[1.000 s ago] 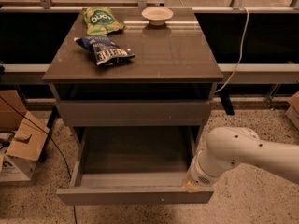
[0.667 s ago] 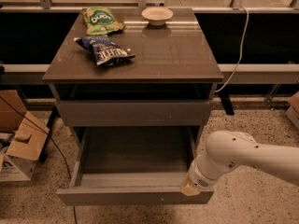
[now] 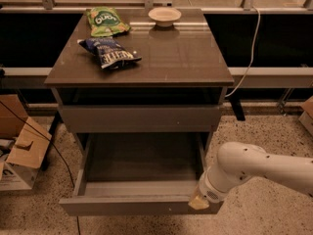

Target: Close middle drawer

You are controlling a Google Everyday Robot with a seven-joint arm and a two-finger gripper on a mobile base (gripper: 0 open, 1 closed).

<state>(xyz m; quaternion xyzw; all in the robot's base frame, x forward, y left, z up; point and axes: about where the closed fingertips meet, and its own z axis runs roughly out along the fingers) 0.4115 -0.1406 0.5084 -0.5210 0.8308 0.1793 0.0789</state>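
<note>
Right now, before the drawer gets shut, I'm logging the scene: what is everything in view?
green chip bag: one, green, cabinet top, back left
blue chip bag: one, dark blue, in front of the green one
bowl: one, pale, back middle
cabinet: one, dark brown top
upper drawer front: one, grey
middle drawer: one, grey, pulled open
cardboard boxes: at least two, brown, floor left and right
cable: one, white, right
arm: one, white, from right
pincer: one, at middle drawer's front, right end
</note>
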